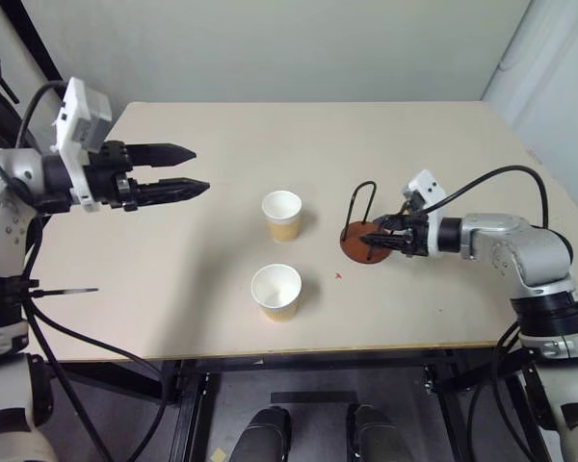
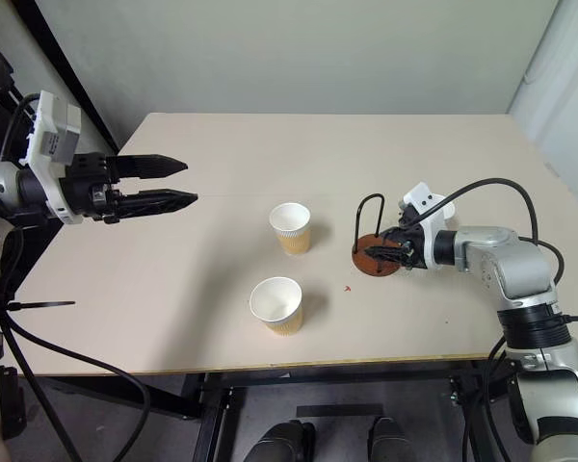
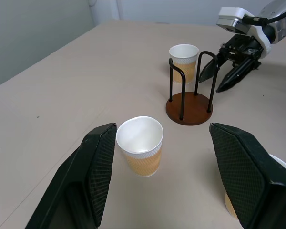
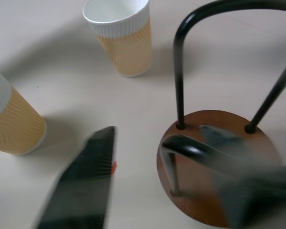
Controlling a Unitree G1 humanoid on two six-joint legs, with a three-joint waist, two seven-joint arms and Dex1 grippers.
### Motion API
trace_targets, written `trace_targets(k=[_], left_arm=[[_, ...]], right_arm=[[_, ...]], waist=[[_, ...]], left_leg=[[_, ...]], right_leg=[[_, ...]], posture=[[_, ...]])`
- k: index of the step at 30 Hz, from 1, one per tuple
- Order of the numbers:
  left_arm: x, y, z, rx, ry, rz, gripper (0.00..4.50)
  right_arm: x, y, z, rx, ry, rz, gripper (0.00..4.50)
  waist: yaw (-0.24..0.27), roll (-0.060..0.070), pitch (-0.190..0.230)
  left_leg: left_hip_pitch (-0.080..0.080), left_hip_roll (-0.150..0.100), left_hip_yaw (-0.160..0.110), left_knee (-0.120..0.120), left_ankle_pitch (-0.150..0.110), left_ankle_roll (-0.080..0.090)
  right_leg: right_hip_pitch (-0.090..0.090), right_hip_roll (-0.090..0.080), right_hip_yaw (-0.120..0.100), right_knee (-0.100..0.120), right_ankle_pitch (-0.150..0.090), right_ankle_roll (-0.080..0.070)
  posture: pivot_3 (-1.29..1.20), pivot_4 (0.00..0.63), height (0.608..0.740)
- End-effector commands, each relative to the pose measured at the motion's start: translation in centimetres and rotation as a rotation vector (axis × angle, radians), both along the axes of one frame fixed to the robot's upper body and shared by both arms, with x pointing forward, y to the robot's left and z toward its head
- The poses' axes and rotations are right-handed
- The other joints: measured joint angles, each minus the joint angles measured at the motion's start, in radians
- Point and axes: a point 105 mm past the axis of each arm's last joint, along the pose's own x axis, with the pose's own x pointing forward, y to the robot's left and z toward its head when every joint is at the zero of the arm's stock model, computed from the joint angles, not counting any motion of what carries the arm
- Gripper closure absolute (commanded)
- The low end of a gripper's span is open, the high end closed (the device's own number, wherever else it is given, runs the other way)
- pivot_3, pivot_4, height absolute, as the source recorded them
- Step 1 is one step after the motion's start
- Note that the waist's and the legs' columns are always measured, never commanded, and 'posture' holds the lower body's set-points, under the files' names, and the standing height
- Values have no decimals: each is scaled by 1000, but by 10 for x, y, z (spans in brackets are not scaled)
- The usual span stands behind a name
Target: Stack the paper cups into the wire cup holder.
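Right claw (image 1: 374, 241) straddles the wire cup holder (image 1: 362, 238) (cups untouched).

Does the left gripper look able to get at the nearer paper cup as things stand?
Probably yes. The left gripper is open and hovers above the table, with bare surface between it and the nearer paper cup. The right gripper is off at the wire cup holder.
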Motion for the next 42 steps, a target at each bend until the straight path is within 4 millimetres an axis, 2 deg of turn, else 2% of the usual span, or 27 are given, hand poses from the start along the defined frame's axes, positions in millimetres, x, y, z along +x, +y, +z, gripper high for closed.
trace_targets(k=[1,3,5,11,20,31,42], left_arm=[[-5,1,6,14,-20,-11,1148],[-8,-3,2,14,10,-38,1148],[-15,-9,-6,22,64,-83,1148],[-31,-20,-29,97,172,-180,1148],[-46,-24,-34,138,218,-230,1148],[-55,-22,-33,161,242,-226,1148],[-55,-24,-35,159,252,-225,1148]], right_arm=[[-6,-2,20,2,-46,34,3165],[-11,-1,23,8,-32,59,3930],[-18,1,28,7,-26,99,4485],[-31,7,36,-32,-38,212,4485],[-37,18,38,-92,-74,361,4485],[-26,6,13,-260,-80,471,4485],[-13,-2,1,-349,-68,507,4485]], waist=[[0,0,0],[0,0,0],[-1,0,0],[-1,-2,-1],[-2,-2,-1],[-3,-2,-1],[-4,-2,-1]], left_leg=[[0,0,0,0,0,0],[0,0,0,0,0,-1],[0,0,0,0,-1,-1],[0,1,0,-1,-1,-2],[0,1,0,-2,-1,-2],[0,2,-1,-2,-2,-2],[1,2,-1,-2,-2,-3]], right_leg=[[0,0,0,0,0,0],[0,0,0,0,0,0],[0,0,0,0,0,0],[-2,1,0,0,-1,-2],[-2,1,0,1,-2,-3],[-2,1,0,1,-3,-7],[-2,1,0,2,-3,-10]], posture=[[0,150,740],[0,150,740],[0,150,740],[0,150,740],[0,150,740],[0,150,740],[0,150,740]])
